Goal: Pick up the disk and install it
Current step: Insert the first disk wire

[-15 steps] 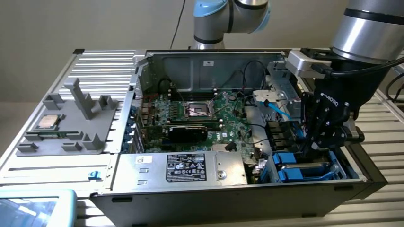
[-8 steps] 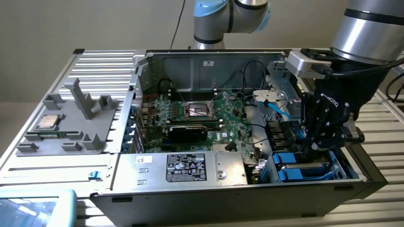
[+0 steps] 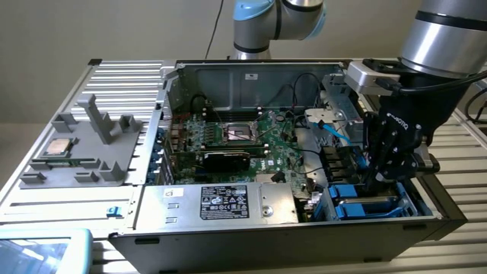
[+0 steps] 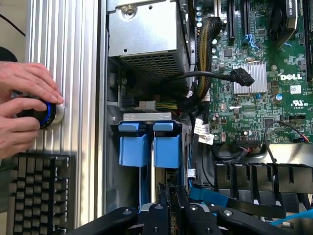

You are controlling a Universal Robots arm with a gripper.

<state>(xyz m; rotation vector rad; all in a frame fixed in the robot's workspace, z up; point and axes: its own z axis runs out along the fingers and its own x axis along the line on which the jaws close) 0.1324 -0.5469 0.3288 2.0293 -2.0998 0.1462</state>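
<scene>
The black metal hand (image 3: 374,184), fingers narrow and almost together, hangs low at the two blue plastic drive carriers (image 4: 149,144), apparently aligned with their bay.

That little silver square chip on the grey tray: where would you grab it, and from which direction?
Likely by two opposite edges of the chip, coming straight down from above. It lies flat, face up, on the grey tray, so only its thin sides offer a pinch, and the tray's upright posts stand close on the exterior view's right.

person's hand (image 4: 27,84) cut off at edge, keyboard (image 4: 36,191) partly out of frame
</scene>
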